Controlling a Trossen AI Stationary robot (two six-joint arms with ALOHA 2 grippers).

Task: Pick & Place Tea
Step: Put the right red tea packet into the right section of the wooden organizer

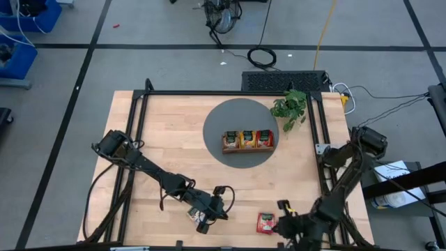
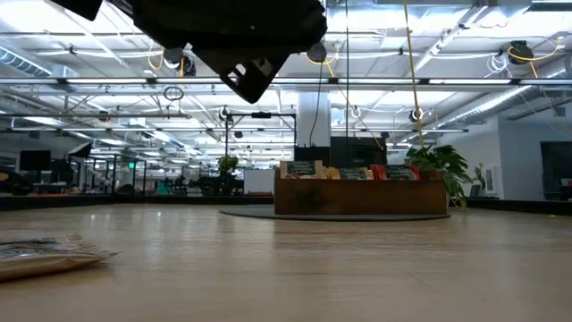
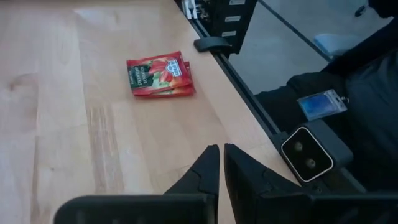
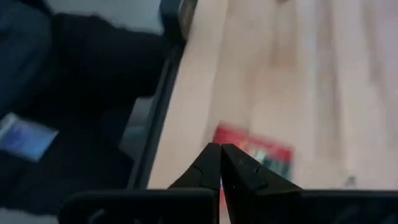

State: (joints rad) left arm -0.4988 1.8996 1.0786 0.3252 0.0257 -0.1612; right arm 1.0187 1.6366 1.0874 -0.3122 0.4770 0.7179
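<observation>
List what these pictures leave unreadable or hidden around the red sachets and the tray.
- Red sachets: stack count unclear; edges overlap in left wrist view.
- Right wrist view: blurred; right pincer fingers cover part of the pack.
- Tray sachet print: too small from above.
- Low view: near sachet cut by the edge.

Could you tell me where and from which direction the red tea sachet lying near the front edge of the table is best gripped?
The red tea sachet lies flat on the wooden table, so I would come straight down and pinch one free edge. The edge facing the table's middle looks safest, since the right gripper, shut, hangs just beside the other side. The left gripper is also shut.
</observation>
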